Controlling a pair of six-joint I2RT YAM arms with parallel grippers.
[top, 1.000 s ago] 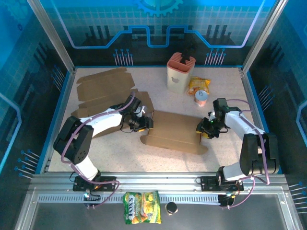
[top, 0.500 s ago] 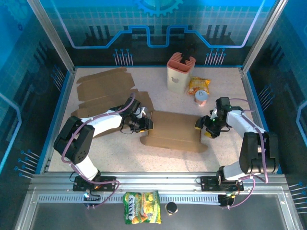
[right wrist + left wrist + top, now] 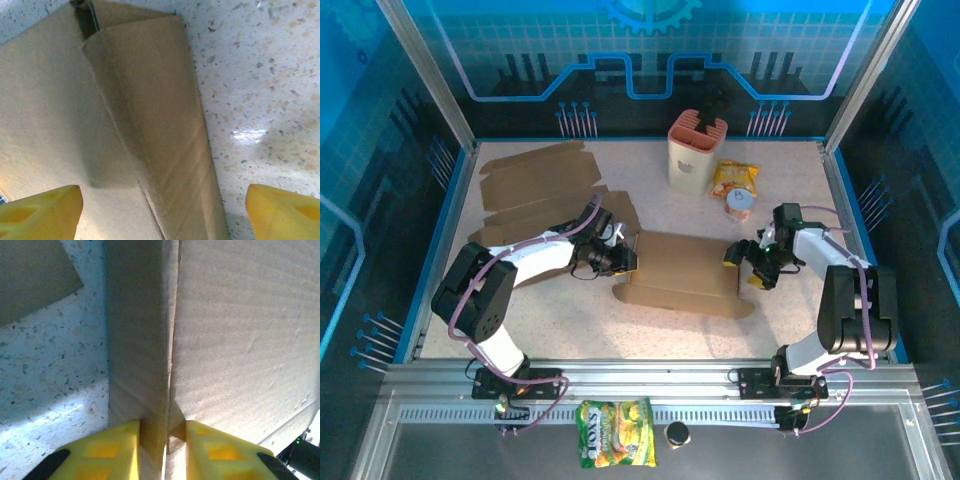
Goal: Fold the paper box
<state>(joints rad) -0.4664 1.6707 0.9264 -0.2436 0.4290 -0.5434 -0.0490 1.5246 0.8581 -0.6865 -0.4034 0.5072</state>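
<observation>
Left gripper (image 3: 162, 455): my fingers are narrow, pinching a flap edge of the cardboard box (image 3: 685, 272).
Right gripper (image 3: 160, 212): my fingers are spread wide over its folded end, gripping nothing.

Centre: paper box (image 3: 685, 272) blocks passage between my arms.
Far right: cup (image 3: 741, 205), snack bag (image 3: 734, 178), beige bin (image 3: 697, 152) crowd beyond my right gripper (image 3: 747, 265).
Far left: flat cardboard (image 3: 535, 185) lies in my way.
Near strip: bare table (image 3: 570, 325), free.
</observation>
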